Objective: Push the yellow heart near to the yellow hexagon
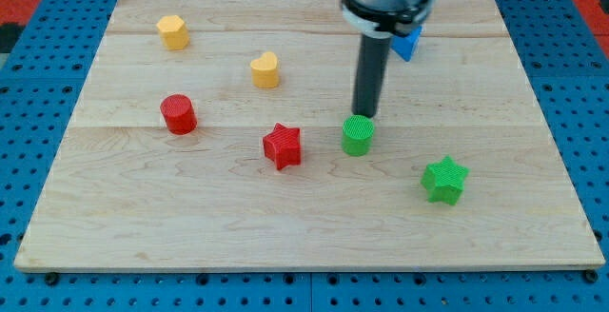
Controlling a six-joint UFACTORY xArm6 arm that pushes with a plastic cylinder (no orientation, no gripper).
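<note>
Camera view shows the yellow heart on the table, with the yellow hexagon up-left of it, well apart. Right of and below the heart, my tip sits just above the green cylinder. I carry no fingers.

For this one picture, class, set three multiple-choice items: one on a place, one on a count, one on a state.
1. Where is the yellow heart?
A. right of the green star
B. between the yellow hexagon and my tip
C. off the board

2. How many red blocks?
A. two
B. four
C. none

3. My tip is:
A. on the yellow heart
B. beside the red cylinder
C. just above the green cylinder

Key: 1 B, it lies between them; 2 A, red cylinder and red star; 3 C, rod ends at that block's top edge.
</note>
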